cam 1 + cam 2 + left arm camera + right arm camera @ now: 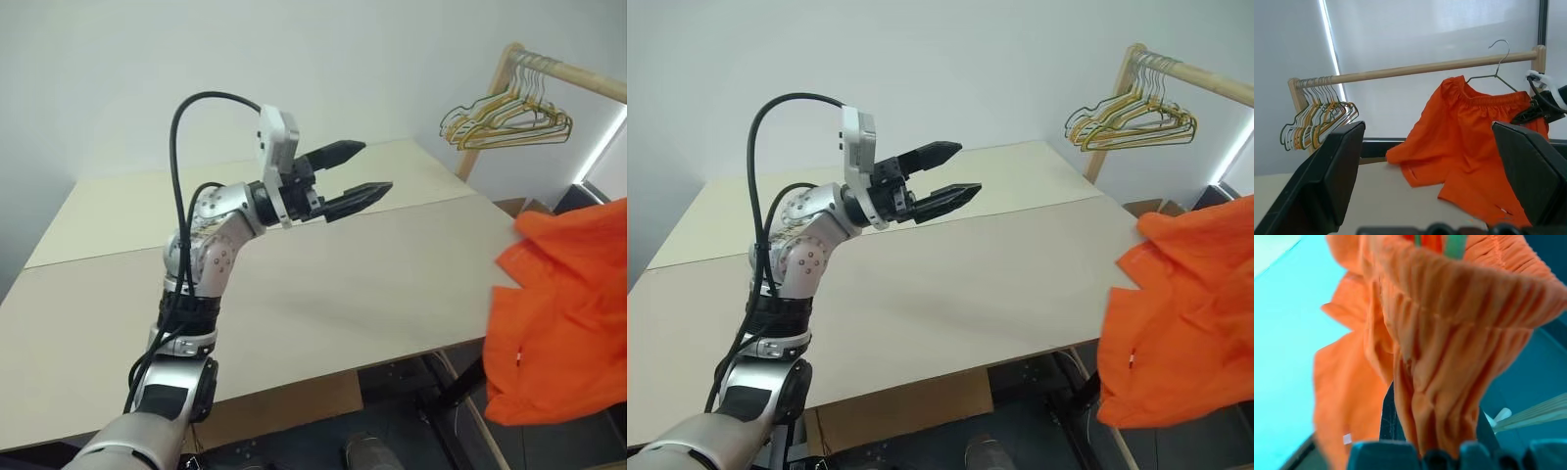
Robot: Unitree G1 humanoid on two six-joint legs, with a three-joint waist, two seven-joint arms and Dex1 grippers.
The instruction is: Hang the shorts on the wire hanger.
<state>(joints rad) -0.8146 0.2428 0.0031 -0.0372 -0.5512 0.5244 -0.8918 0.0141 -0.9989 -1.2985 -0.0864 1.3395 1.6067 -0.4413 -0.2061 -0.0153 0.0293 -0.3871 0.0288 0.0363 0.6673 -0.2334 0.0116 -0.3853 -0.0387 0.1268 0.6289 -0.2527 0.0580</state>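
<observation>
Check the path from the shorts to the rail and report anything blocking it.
Nothing visible blocks it. The shorts hang on the wire hanger, gripped at the waistband by the right end effector, with the hook just at the rail. The bunched hangers sit at the rail's other end, well apart.

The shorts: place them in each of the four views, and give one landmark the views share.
Left eye view: shorts at the right edge, hanging past the table's end.
Right eye view: at the right edge again.
Left wrist view: right of centre, on the wire hanger, under the rail.
Right wrist view: gathered waistband up close, pinched in the right hand.
Landmark: the tabletop.
</observation>
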